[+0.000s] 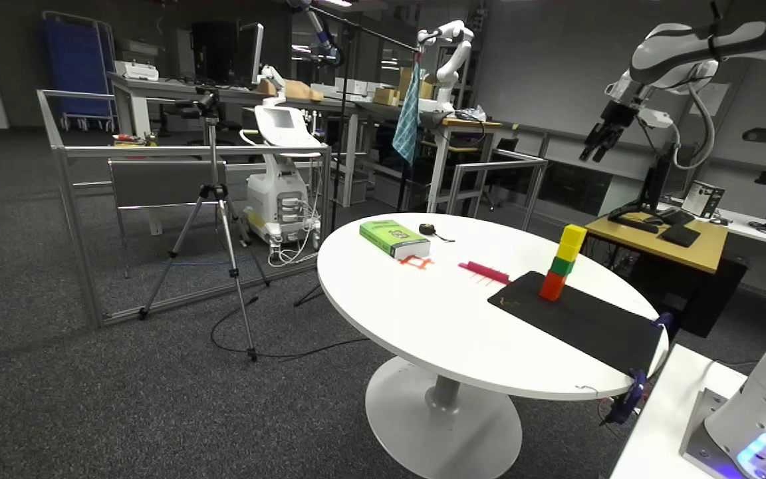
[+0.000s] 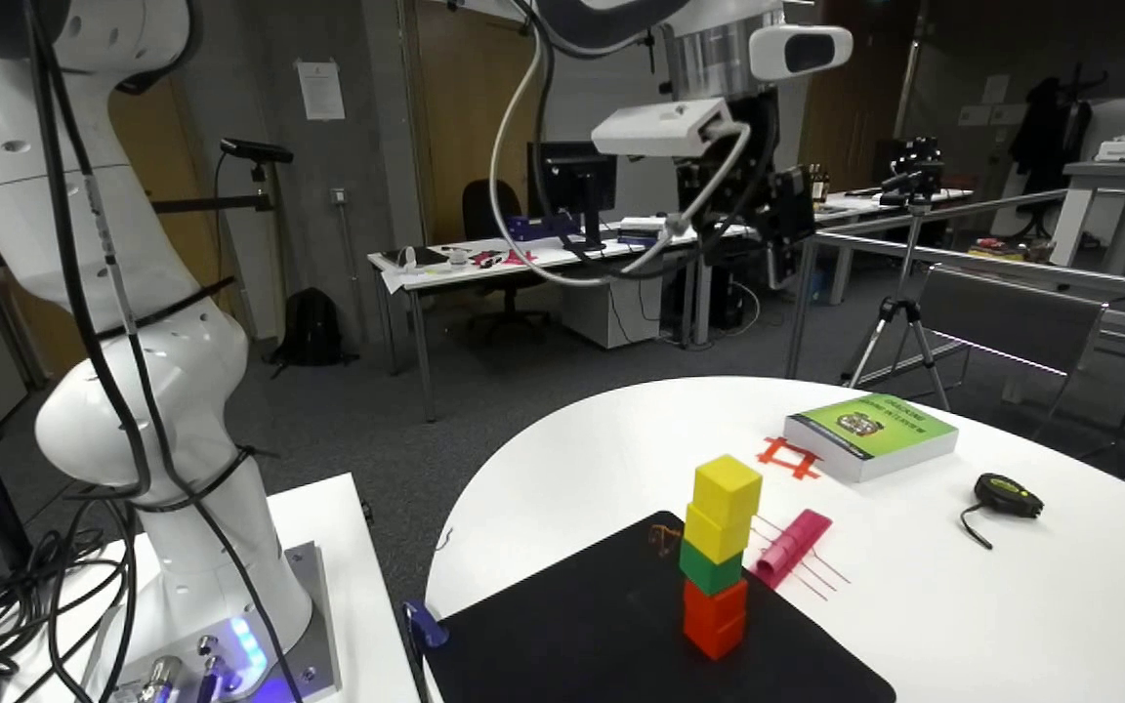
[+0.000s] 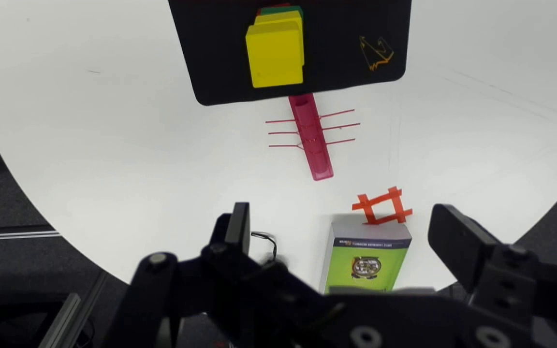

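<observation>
In the wrist view we lose the near end of the green book (image 3: pixel 365 268) and most of the tape measure (image 2: pixel 1009 496) behind the gripper (image 3: pixel 341 222), while the yellow blocks (image 3: pixel 274 58) cover most of the block tower (image 1: pixel 561 263). We see the gripper's fingers (image 3: pixel 238 227) spread wide, and in both exterior views the tower stands on the black mat (image 2: pixel 562 625), well below them and slightly left. We count two yellow blocks, one green block (image 2: pixel 711 571), apparently two red blocks (image 2: pixel 716 615), one book, one tape measure and one magenta piece (image 3: pixel 311 133) on the white table (image 2: pixel 572 459).
</observation>
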You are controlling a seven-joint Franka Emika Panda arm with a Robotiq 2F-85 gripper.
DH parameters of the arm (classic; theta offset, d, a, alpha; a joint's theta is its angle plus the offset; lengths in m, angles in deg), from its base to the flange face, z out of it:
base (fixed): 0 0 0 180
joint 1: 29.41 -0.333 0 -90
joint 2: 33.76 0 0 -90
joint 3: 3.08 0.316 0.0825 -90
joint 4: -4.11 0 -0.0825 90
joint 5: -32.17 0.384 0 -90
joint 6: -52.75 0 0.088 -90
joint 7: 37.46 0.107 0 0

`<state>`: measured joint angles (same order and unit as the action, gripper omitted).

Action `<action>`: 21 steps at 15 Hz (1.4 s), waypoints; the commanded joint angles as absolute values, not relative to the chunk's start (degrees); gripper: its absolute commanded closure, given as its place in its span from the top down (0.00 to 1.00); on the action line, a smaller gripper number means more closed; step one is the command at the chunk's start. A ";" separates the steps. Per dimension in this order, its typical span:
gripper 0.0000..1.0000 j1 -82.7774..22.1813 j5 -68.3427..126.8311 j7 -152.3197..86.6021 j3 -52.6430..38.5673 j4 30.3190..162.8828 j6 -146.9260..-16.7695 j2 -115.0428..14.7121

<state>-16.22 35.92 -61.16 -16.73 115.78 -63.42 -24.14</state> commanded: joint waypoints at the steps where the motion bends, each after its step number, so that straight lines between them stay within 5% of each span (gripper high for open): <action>1: 1.00 -17.06 35.78 -57.20 -17.03 110.68 -57.13 -21.72; 11: 1.00 -16.67 34.05 -52.16 -18.76 93.08 -34.09 -21.67; 21: 1.00 -17.05 34.69 -53.07 -18.96 95.08 -35.73 -21.09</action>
<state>-16.56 34.74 -53.09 -18.49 95.48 -35.97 -20.89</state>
